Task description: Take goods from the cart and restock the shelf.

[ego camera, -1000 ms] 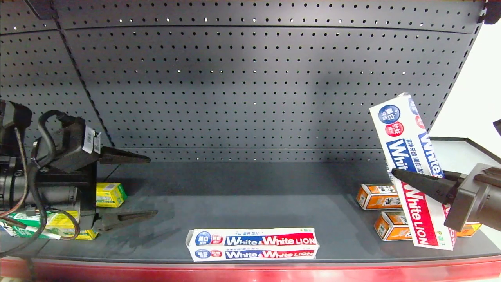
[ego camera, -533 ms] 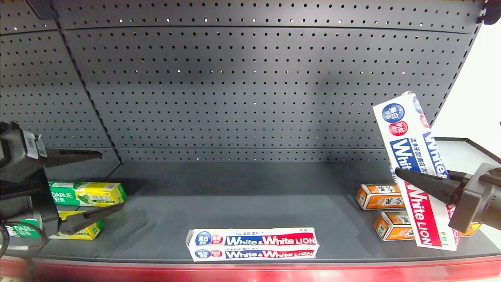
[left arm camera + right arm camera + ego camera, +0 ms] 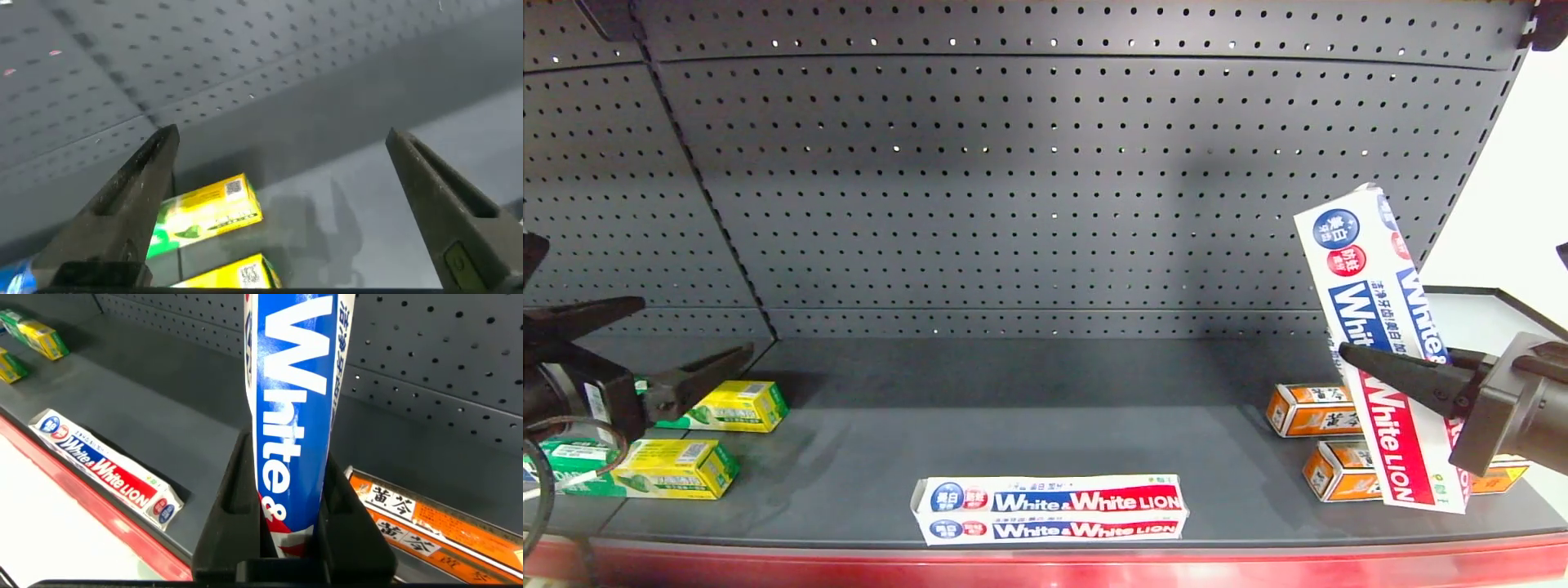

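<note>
At the right of the frame, the right gripper [image 3: 1364,359] pinches a tilted white toothpaste box [image 3: 1372,327] over 2 orange boxes [image 3: 1311,408] on the shelf [image 3: 1045,408]. At far left the left gripper [image 3: 686,331] gapes wide, empty. Lowered askew, the box could knock the orange stock or slip free.

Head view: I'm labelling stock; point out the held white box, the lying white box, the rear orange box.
held white box [image 3: 1368,322], head view, its blue band.
lying white box [image 3: 1049,508], head view, middle of top face.
rear orange box [image 3: 1308,411], head view, middle of visible face.
</note>
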